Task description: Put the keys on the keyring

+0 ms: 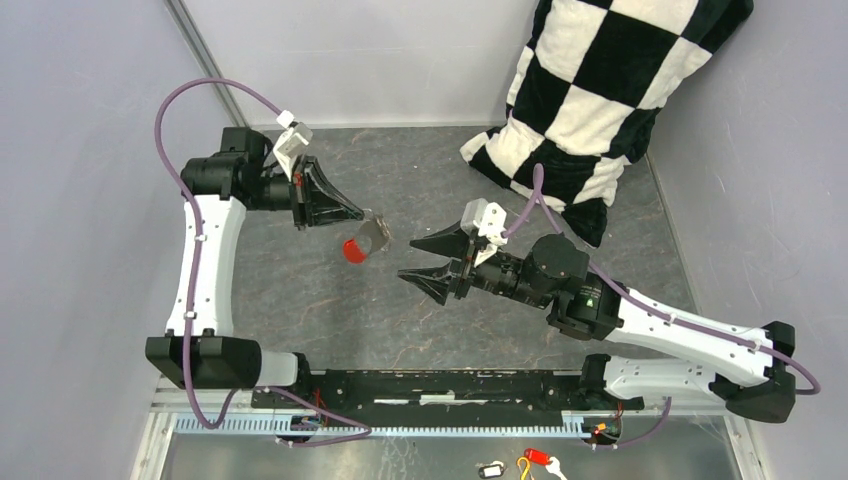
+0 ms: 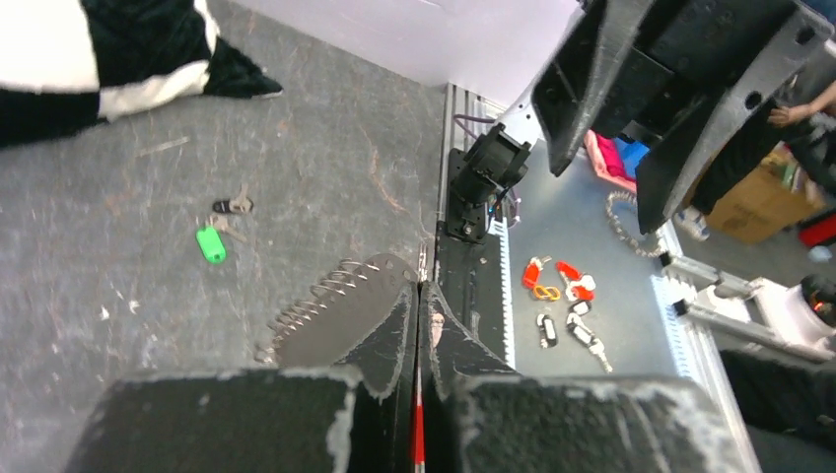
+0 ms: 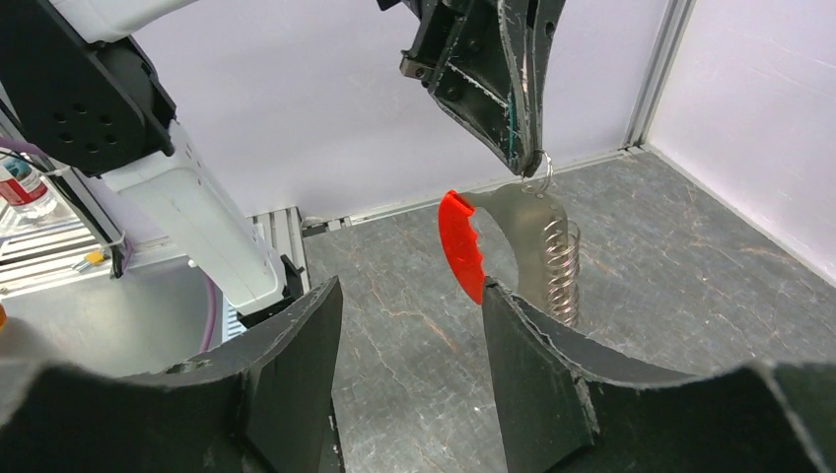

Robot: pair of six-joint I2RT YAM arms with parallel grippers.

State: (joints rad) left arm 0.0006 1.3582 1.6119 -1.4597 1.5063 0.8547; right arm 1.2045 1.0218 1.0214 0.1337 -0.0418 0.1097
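Right wrist view gives me the keyring point(image 3: 544, 236) hanging in mid-air with no key on it, pinched in the clenched left gripper point(image 3: 533, 160). I judge neither of the two keys done. The green key point(image 2: 210, 243) and dark metal key point(image 2: 233, 205) lie on the table point(image 2: 118, 325), well apart from the ring. My right gripper point(image 3: 409, 325) waits to its right, spread and empty.

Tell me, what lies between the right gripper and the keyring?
Nothing but bare grey table, seen in the top external view. The open right gripper faces the keyring, which hangs in the left gripper.
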